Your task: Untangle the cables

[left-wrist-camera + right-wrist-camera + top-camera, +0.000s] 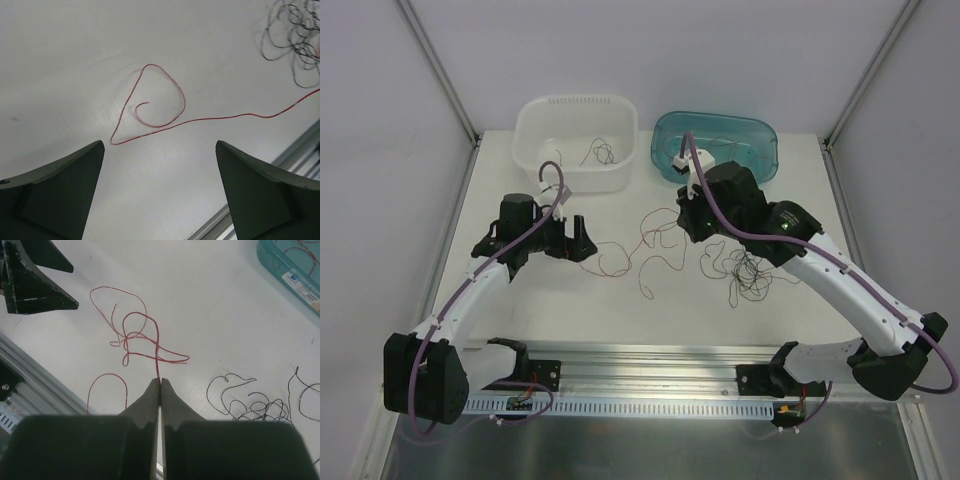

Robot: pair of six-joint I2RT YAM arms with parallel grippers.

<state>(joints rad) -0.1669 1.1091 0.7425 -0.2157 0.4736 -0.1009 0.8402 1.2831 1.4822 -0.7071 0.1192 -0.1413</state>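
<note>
I see the white table [650, 310] with both arms reaching out over it, the left arm [470, 290] on the left side and the right arm [840, 275] bent in from the right. At the far edge sit a white bin [570, 182] and, just beside it on the right, a teal bin [765, 165]; each has a few thin strands lying in it.

My left gripper [160, 145] stands wide apart and holds nothing. In its wrist view a curl of the red cables [160, 107] lies on the table between and beyond its fingers; I cannot tell whether it touches them.

My right gripper [160, 382] is pinched tight, and one red strand runs straight into its tips. From there the red cables loop loosely across the table between the two grippers.

The black cables [750, 270] lie in a curly heap on the table under the right arm, near the red ones.
</note>
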